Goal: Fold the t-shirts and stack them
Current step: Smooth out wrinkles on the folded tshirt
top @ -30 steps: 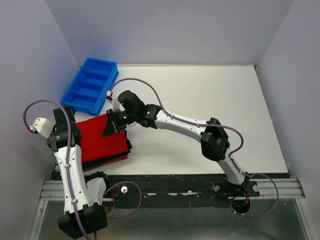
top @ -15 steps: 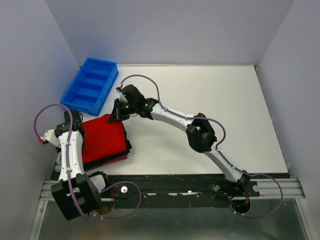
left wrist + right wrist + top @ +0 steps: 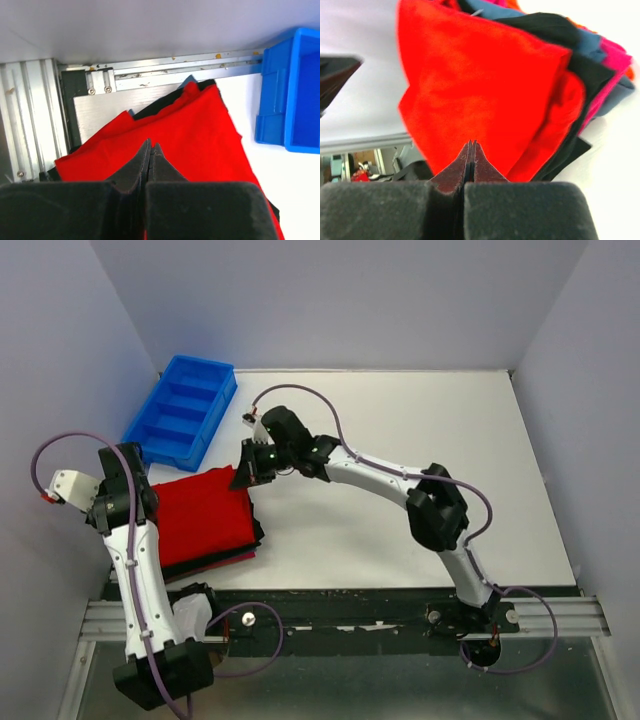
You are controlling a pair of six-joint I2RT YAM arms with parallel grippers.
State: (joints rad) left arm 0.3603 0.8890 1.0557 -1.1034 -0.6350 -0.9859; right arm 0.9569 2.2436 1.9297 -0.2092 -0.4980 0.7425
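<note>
A bright red t-shirt (image 3: 205,518) lies folded on top of a stack of folded shirts at the table's near left. It also shows in the left wrist view (image 3: 190,135) and the right wrist view (image 3: 480,75). Black, blue and pink layers (image 3: 600,75) stick out under it. My left gripper (image 3: 138,502) is shut and empty, well above the red shirt's left part (image 3: 151,146). My right gripper (image 3: 247,476) is shut and empty, at the shirt's far right corner, with its tips well above the cloth (image 3: 471,143).
A blue plastic compartment bin (image 3: 182,410) stands just beyond the stack at the far left, and shows at the right of the left wrist view (image 3: 295,95). The metal rail (image 3: 350,615) runs along the near table edge. The left wall is close to the left arm.
My left arm has swung back up and out, its gripper now over the shirt's left edge. My right gripper has shifted slightly toward the far right. The red shirt lies as before.
</note>
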